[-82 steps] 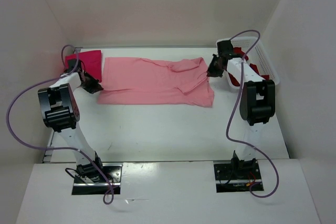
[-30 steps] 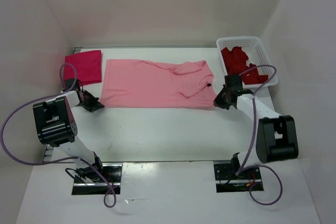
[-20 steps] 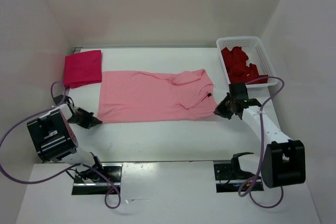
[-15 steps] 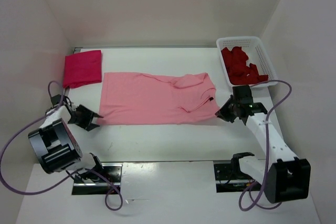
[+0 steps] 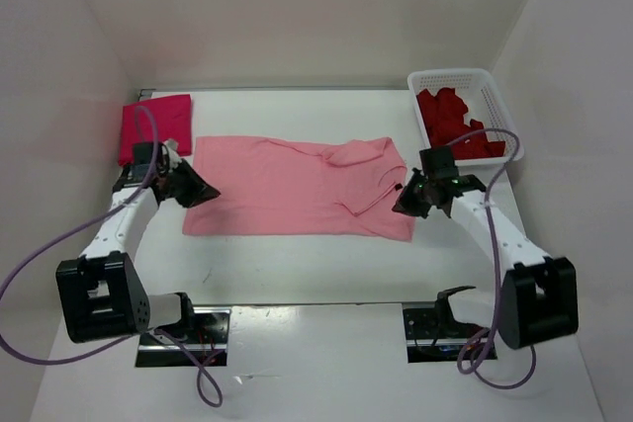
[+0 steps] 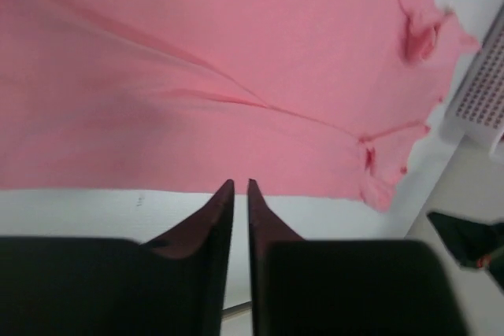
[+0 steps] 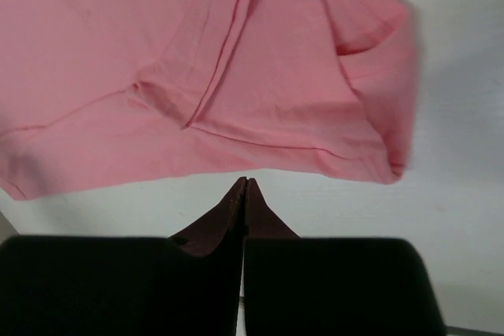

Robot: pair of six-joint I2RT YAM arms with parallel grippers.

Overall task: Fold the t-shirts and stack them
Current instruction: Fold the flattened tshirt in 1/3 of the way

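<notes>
Because the right arm's fingers (image 7: pixel 231 208) are pressed together with nothing between them, tips above the bare tabletop (image 5: pixel 297 264) just short of the light pink t-shirt (image 5: pixel 297 185), a lift from here would likely come up empty. The left arm's fingers (image 6: pixel 223 208) are shut together, also holding nothing, tips at the near edge of the cloth. That leaves no gap to take the edge cleanly, so they may push the fabric and wrinkle it instead of pinching it.

If one side catches and the other misses, I judge the shirt would skew and the fold come out crooked. The sleeve doubled over at the collar end could also get trapped inside.

The light pink t-shirt lies flat across the middle of the tabletop, its long axis running left to right, collar toward the right arm and the white basket (image 5: pixel 497 98), hem toward the left arm. The magenta t-shirt (image 5: pixel 156 127) lies folded at the far left, and the dark red t-shirt (image 5: pixel 450 124) sits crumpled in the basket.
</notes>
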